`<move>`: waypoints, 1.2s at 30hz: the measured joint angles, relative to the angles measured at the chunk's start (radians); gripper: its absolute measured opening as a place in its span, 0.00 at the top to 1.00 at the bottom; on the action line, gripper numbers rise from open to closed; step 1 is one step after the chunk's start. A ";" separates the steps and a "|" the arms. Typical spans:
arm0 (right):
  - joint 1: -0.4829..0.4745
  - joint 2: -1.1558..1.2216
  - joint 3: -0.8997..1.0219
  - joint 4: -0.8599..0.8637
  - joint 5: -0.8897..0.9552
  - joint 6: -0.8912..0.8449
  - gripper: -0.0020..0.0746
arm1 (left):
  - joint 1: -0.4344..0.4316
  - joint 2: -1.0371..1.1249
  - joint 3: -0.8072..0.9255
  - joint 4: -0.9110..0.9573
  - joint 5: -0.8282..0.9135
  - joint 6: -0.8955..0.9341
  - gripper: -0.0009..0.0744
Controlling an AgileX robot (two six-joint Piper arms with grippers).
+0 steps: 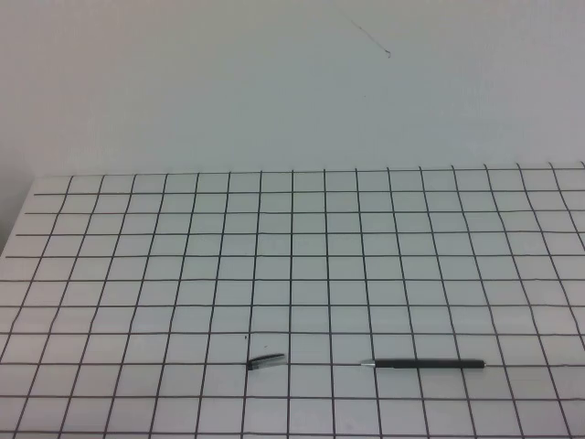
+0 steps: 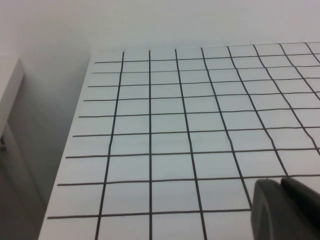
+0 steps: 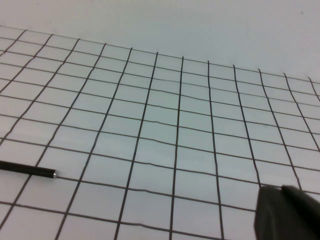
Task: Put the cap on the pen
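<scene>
The pen (image 1: 428, 363) is a thin black stick lying flat near the table's front edge, right of centre, with its silver tip pointing left. The short dark cap (image 1: 266, 362) with a silvery clip lies on the same row, about three grid squares to the pen's left. Neither gripper shows in the high view. My left gripper (image 2: 280, 182) hovers over bare grid near the table's left edge, fingers together and empty. My right gripper (image 3: 281, 189) is also shut and empty. One end of the pen (image 3: 27, 170) shows in the right wrist view, well apart from that gripper.
The white table (image 1: 292, 247) carries a black grid and ends at a plain white wall at the back. The table's left edge (image 2: 67, 150) drops off beside a pale cabinet.
</scene>
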 joint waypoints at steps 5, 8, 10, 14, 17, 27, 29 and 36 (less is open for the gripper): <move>0.000 0.002 0.000 0.000 0.000 0.000 0.97 | 0.000 0.000 0.000 0.000 0.000 0.002 0.99; 0.000 0.002 0.000 0.000 0.000 0.000 0.97 | 0.000 0.000 0.000 0.000 0.000 0.002 0.99; 0.000 0.002 0.000 0.000 0.000 0.000 0.97 | 0.000 0.000 0.000 0.000 0.000 0.002 0.99; 0.000 0.002 0.000 0.000 0.000 0.000 0.97 | 0.000 0.000 0.000 0.000 -0.031 0.002 0.99; 0.000 0.002 0.000 0.000 0.000 0.000 0.97 | 0.000 0.000 0.000 0.000 -0.068 0.002 0.99; 0.000 0.002 0.000 0.000 -0.062 0.000 0.97 | 0.000 0.000 0.000 0.000 -0.322 0.002 0.99; 0.000 0.002 0.000 0.000 -0.135 0.000 0.97 | 0.000 0.000 0.000 0.000 -0.378 0.002 0.99; 0.000 0.002 0.000 0.000 -0.393 0.000 0.97 | 0.000 0.000 0.000 0.007 -0.568 0.002 0.99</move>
